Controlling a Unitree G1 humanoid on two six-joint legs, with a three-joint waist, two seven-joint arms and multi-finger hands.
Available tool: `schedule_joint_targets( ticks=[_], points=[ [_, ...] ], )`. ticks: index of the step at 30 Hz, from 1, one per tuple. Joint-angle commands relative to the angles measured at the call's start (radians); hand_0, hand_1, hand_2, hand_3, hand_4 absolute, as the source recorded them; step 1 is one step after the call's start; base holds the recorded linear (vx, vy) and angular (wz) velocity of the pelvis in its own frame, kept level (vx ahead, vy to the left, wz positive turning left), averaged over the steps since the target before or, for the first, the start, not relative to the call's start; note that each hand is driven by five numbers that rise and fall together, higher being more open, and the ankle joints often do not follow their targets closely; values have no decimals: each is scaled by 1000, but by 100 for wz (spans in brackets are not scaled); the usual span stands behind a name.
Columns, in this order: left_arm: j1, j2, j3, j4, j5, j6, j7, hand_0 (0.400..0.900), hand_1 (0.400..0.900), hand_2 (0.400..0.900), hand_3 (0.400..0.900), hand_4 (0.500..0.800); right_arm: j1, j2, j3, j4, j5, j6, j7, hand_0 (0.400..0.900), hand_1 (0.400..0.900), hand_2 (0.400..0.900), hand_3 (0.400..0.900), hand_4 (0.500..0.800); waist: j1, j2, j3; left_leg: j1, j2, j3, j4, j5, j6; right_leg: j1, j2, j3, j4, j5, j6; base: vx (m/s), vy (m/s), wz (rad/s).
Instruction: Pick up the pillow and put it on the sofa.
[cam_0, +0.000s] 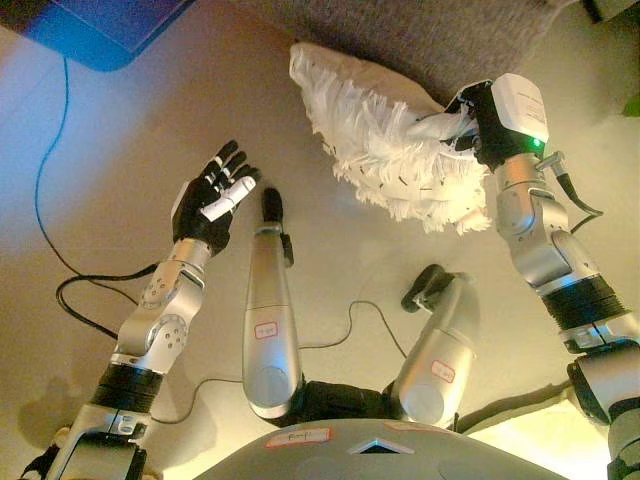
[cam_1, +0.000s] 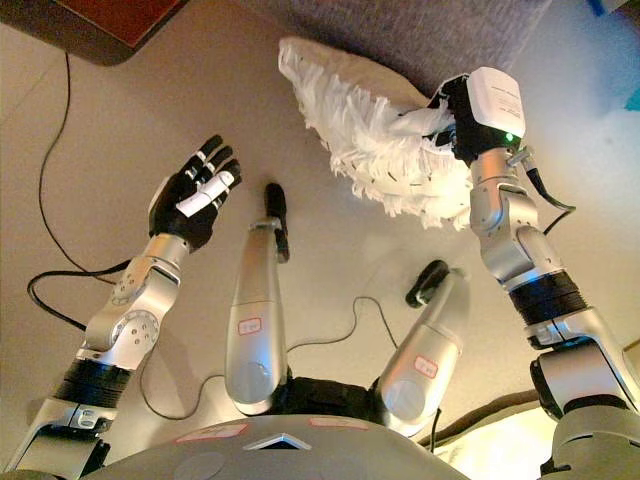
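A white feathery pillow (cam_0: 385, 140) with a cream underside hangs above the floor, just in front of the grey sofa (cam_0: 440, 35) at the top of the view. My right hand (cam_0: 470, 125) is shut on the pillow's right edge and holds it up; it also shows in the right eye view (cam_1: 450, 120). My left hand (cam_0: 215, 195) is open, palm up, to the left of the pillow and apart from it, holding nothing.
A dark low piece of furniture (cam_1: 95, 25) stands at the top left. The floor (cam_0: 150, 110) is beige. A pale object (cam_0: 520, 435) lies at the bottom right corner.
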Motion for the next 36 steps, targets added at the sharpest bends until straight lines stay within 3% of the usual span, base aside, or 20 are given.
schedule_joint_targets(
  ticks=[1, 5, 10, 17, 25, 31, 36],
  points=[
    [-15, 7, 65, -67, 50, -86, 45, 900, 900, 900, 900, 800, -163, -75, -177, -197, -43, -125, -148, 400, 400, 400, 400, 500, 18, -53, -31, 198, 25, 16, -5, -127, 61, 16, -13, 3, -280, 299, -6, -10, -64, -6],
    [0, -16, 85, -57, 38, -97, 132, 900, 900, 900, 900, 800, -104, -89, -214, -260, -33, -135, -168, 400, 400, 400, 400, 500, 16, -95, -66, 301, 29, 41, -91, -110, 62, 138, -5, -60, -397, 339, -1, 19, -85, -8],
    [47, -30, 103, -54, 77, -69, 138, 900, 900, 900, 900, 800, 18, -115, -268, -383, -15, -159, -176, 400, 400, 400, 400, 500, -2, -126, -129, 459, 43, 87, -224, -79, 49, 329, 51, -117, -559, 367, 3, 95, -69, -13],
    [122, -54, 87, -40, 75, -3, 88, 900, 900, 900, 900, 800, 178, -190, -382, -490, 60, -206, -149, 400, 400, 400, 400, 500, -33, -149, -254, 663, 23, 142, -380, -52, 44, 549, 128, -123, -734, 387, 12, 161, 25, -9],
    [166, -57, 64, -27, 50, 52, 43, 900, 900, 900, 900, 800, 183, -299, -443, -468, 176, -245, -96, 400, 400, 400, 400, 500, -32, -167, -379, 792, 15, 197, -521, -21, 27, 657, 131, -169, -875, 452, 37, 139, 36, 3],
    [186, -37, 63, -38, 32, 82, -2, 900, 900, 900, 900, 800, 52, -373, -369, -334, 302, -265, -7, 400, 400, 400, 400, 500, -5, -182, -419, 842, 4, 201, -575, -22, 20, 692, 143, -196, -914, 476, 45, 138, -3, 9],
    [216, 11, 92, -83, 36, 95, -73, 900, 900, 900, 900, 800, -31, -418, -285, -198, 365, -267, 67, 400, 400, 400, 400, 500, 38, -216, -427, 840, 5, 182, -577, -24, 16, 709, 145, -230, -907, 473, 42, 137, -70, 14]
  ],
)
